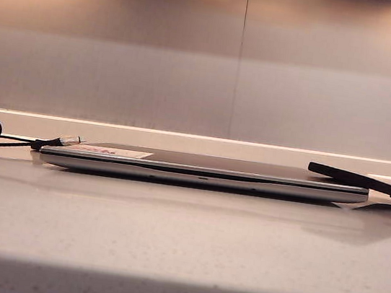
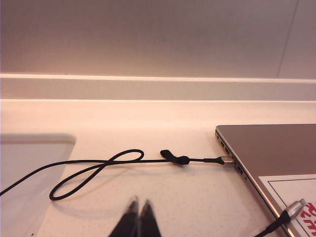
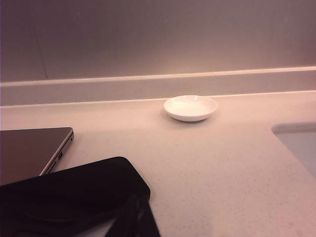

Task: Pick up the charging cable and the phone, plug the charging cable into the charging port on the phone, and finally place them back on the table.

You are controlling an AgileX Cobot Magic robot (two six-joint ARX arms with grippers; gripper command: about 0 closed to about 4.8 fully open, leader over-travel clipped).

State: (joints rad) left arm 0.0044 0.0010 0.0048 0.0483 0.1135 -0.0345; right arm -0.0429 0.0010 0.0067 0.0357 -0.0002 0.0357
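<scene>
Both grippers closed and empty; cable, phone and laptop at rest on the countertop.

The wide silver closed laptop (image 1: 203,169) carries a white sticker with red print (image 2: 296,195); the lettering is cut off and unreadable. The long thin black charging cable (image 2: 98,165) loops across the pale speckled stone-like table (image 1: 182,239), its silvery plug tip (image 1: 70,140) resting on the laptop's left corner. The thin flat black phone (image 1: 365,182) lies tilted, one end propped on the laptop's right edge. A small white shallow dish (image 3: 190,107) sits near the back wall. The left gripper (image 2: 138,219) hovers well above the table, fingertips pressed together, holding nothing. The right gripper (image 3: 140,219), jaws likewise together, is held well above the phone, gripping nothing.
</scene>
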